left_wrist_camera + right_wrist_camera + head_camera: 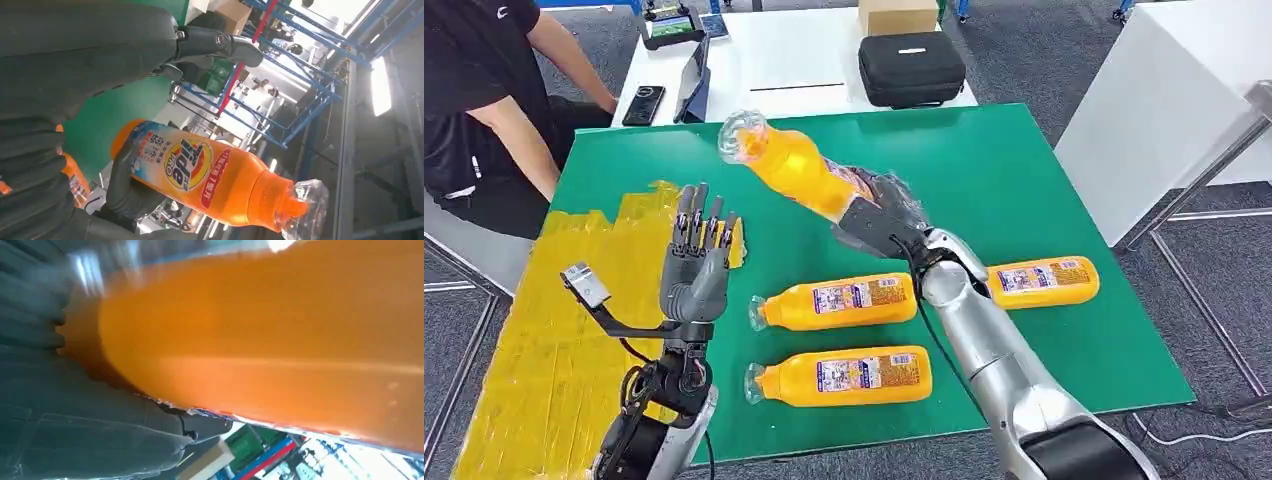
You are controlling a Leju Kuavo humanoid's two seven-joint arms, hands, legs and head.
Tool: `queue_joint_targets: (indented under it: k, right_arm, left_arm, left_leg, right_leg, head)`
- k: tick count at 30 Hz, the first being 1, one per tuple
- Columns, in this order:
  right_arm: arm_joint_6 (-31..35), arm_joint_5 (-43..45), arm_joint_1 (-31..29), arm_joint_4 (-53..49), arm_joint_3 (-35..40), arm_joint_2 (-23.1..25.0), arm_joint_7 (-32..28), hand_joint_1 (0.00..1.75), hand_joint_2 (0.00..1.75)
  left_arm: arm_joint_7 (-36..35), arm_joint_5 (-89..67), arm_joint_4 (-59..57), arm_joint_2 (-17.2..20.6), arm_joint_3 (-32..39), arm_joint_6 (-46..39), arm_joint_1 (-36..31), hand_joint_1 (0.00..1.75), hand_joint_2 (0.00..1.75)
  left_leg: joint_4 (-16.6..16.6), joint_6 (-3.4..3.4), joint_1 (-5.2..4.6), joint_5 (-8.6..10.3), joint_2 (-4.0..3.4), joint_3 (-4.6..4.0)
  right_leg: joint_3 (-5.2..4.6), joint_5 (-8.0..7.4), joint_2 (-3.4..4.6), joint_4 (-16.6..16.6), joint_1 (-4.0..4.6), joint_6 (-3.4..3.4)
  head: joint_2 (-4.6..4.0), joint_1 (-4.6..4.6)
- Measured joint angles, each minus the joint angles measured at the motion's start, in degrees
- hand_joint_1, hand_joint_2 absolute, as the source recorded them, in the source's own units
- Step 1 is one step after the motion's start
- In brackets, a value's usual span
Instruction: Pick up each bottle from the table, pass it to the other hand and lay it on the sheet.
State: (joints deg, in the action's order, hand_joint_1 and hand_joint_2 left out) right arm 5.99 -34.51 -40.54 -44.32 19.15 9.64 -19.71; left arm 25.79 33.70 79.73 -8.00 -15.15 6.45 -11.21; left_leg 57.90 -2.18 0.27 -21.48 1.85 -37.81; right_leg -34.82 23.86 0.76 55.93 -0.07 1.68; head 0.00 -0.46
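Currently right robot hand [886, 215] grips orange plastic bottle [796, 170] aloft above green worktop [1024, 180]; left robot hand [696, 255] released, fingers spread, just beside it.

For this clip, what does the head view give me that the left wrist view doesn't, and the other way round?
Head view alone: the yellow sheet on the green table, an orange plastic bottle lying beside the right forearm, the open left hand raised with fingers apart, and a seated person.

Left wrist view alone: the raised bottle's label, readable as Tide, and blue metal racking behind.

Both: the right hand gripping the raised orange bottle.
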Motion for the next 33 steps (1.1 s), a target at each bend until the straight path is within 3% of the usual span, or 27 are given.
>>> queue_joint_targets:
  k: [14, 23, 33]
  right_arm:
    - [-0.4, -1.6, -3.2, 8.9, 5.7, 7.4, 1.8, 1.75, 1.75]
    - [-0.4, -1.6, -4.0, 11.1, 6.7, 8.6, 1.9, 1.75, 1.75]
    - [-0.1, -2.4, -5.2, 13.7, 10.1, 10.3, 6.9, 1.75, 1.75]
  left_arm:
    - [0.6, -0.2, -0.3, 0.1, 0.5, -1.7, 0.0, 0.0, 1.75]
    - [0.6, -0.2, -0.3, 0.1, 0.8, -1.7, 0.0, 0.0, 1.75]
    - [1.0, -3.7, -0.3, -0.4, 0.5, -6.0, -1.4, 0.0, 1.75]
  left_leg:
    - [0.0, 0.01, -0.02, 0.02, 0.02, -0.14]
    - [0.0, 0.01, -0.04, 0.03, 0.04, -0.16]
    - [0.0, 0.02, -0.02, 0.03, 0.01, -0.16]
  right_leg:
    - [-0.14, -0.02, -0.02, 0.0, -0.02, 0.02]
    - [-0.13, -0.02, -0.02, 0.0, -0.04, 0.01]
    - [-0.17, -0.03, -0.01, 0.0, -0.03, 0.02]
  head:
    - [0.0, 0.04]
    - [0.0, 0.04]
    - [0.0, 0.02]
